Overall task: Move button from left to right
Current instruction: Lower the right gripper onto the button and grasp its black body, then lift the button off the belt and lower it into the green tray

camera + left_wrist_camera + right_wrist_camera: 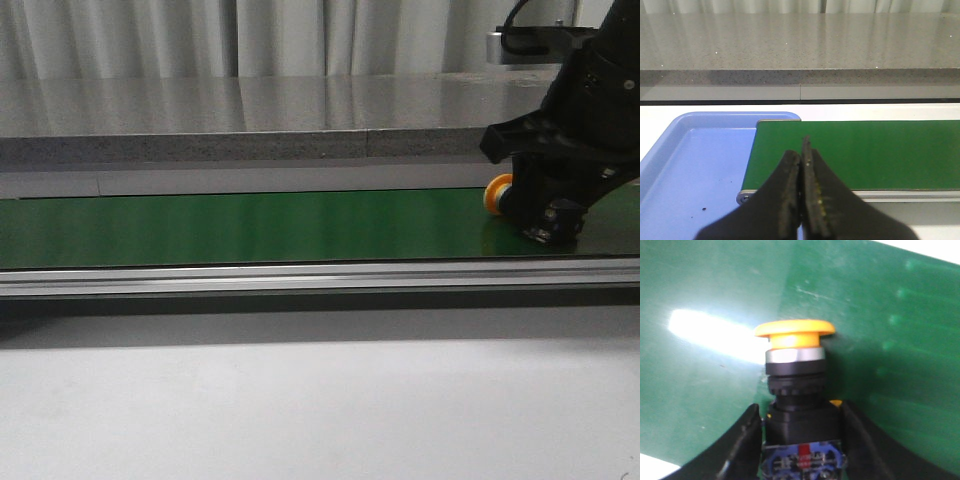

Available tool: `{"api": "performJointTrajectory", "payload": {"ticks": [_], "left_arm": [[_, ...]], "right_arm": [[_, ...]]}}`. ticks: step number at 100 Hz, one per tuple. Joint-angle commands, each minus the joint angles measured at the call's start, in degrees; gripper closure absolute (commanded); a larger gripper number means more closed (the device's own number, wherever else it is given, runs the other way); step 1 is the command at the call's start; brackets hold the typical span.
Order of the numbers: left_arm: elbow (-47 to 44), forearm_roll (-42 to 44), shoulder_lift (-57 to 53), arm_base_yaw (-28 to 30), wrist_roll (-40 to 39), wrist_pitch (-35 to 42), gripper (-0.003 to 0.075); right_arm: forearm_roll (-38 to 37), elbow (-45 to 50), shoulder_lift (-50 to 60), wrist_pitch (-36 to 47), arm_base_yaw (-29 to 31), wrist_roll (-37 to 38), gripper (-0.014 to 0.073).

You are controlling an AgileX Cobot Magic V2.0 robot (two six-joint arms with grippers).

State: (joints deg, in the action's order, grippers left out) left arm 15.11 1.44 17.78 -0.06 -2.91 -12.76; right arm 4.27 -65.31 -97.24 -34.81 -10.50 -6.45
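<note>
At right end of green belt (250, 225): right gripper (801, 440) clamps yellow-headed black-bodied push-button (796, 375) by blocky body; rigid, light, smooth plastic; left gripper (802, 190) closed, empty.

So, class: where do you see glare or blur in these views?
Right wrist view: a white glare streak on the green belt beside the button, whose edges look soft. Front view: dim, the right gripper nearly silhouetted. Left wrist view: even light, the left gripper dark.

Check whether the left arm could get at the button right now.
Probably not: the button sits at the green belt's right end, between the right gripper's jaws. The left gripper, shut, is held back off the belt, pointing nearly level towards it.
</note>
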Motion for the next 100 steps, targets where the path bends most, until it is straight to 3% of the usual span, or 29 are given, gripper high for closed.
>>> {"api": "performJointTrajectory", "payload": {"ticks": [1,21,42,69,100], "left_arm": [[1.6,-0.4,0.3,-0.5,-0.2,4.7,0.0741],[1.6,-0.4,0.3,-0.5,-0.2,4.7,0.0741],[1.6,-0.4,0.3,-0.5,-0.2,4.7,0.0741],[1.6,-0.4,0.3,-0.5,-0.2,4.7,0.0741],[1.6,-0.4,0.3,-0.5,-0.2,4.7,0.0741]], "right_arm": [[-1.4,-1.7,2.8,0.1,0.2,-0.5,0.0356],[-4.7,-3.9,5.4,-3.5,3.4,-0.5,0.0356],[-6.0,-7.1,7.6,-5.2,12.8,-0.5,0.0356],[-11.7,-7.9,7.3,0.7,26.7,-0.6,0.0356],[-13.1,-7.9,2.6,3.5,33.0,-4.9,0.0356]]}}
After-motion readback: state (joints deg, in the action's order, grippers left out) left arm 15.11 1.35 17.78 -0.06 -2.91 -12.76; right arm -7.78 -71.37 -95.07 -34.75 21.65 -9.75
